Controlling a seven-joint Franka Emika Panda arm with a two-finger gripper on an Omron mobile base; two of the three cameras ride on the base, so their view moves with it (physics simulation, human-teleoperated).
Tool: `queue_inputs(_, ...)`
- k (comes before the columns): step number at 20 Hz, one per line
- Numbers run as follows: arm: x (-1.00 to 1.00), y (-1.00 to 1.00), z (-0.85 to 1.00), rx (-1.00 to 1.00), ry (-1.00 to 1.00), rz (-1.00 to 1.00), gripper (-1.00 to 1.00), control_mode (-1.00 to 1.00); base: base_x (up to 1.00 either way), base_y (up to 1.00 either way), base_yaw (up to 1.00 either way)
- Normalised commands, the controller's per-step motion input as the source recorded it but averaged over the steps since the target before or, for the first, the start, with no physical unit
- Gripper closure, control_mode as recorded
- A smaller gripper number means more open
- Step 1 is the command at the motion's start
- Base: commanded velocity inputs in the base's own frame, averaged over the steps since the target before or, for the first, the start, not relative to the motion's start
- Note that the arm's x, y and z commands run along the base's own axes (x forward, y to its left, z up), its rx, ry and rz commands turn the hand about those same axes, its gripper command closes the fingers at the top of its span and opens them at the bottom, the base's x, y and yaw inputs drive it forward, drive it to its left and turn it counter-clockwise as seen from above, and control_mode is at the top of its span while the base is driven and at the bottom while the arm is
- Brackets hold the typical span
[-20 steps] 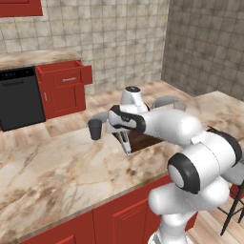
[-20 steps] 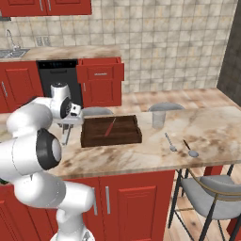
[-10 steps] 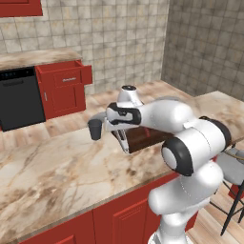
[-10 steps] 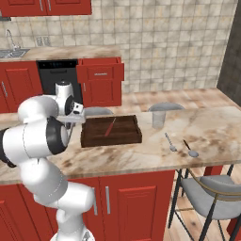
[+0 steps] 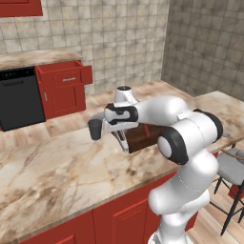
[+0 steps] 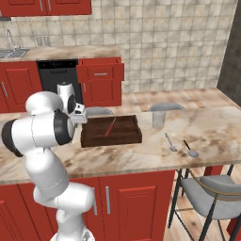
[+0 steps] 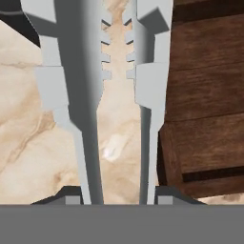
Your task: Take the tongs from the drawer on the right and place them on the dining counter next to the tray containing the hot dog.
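My gripper [image 5: 117, 127] [image 7: 119, 194] hovers over the dining counter [image 5: 57, 167], shut on the silver-grey tongs [image 7: 82, 95]. In the hand view the tongs' two arms run upward to ridged tips over the marble. From the left base view the tongs [image 5: 122, 141] hang down from the hand toward the counter, just left of the dark brown tray [image 5: 145, 136]. The tray [image 6: 110, 134] [image 7: 205, 95] holds a slim reddish hot dog [image 6: 109, 127]. The red drawer [image 5: 64, 76] [image 6: 100, 73] stands pulled out in the far cabinets.
A dark grey cup [image 5: 95, 128] stands on the counter left of the hand. A second grey cup [image 6: 158, 117] sits right of the tray, with a small fork [image 6: 170, 142] and spoon [image 6: 190, 149] beyond it. A black dishwasher [image 5: 16, 97] and a stool [image 6: 207, 188] flank the area.
The arm's elbow and upper links have swung round. The hand and the tongs have stayed almost in place beside the tray.
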Motion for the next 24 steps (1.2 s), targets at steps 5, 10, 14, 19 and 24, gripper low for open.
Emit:
queue_inputs(5, 0.06, 0.0, -0.25, -0.07, 0.05, 0.0, 1.0, -1.0, 0.0, 0.0, 0.0)
queue_inputs(10, 0.08, 0.0, -0.19, -0.03, 0.07, 0.0, 1.0, -1.0, 0.0, 0.0, 0.0)
queue_inputs(14, 0.09, 0.0, -0.17, -0.02, 0.06, 0.0, 1.0, -1.0, 0.0, 0.0, 0.0)
queue_inputs(19, 0.15, 0.0, -0.13, -0.03, 0.05, 0.0, 1.0, -1.0, 0.0, 0.0, 0.0)
queue_inputs(24, 0.19, 0.0, -0.08, -0.03, 0.04, 0.0, 1.0, -1.0, 0.0, 0.0, 0.0)
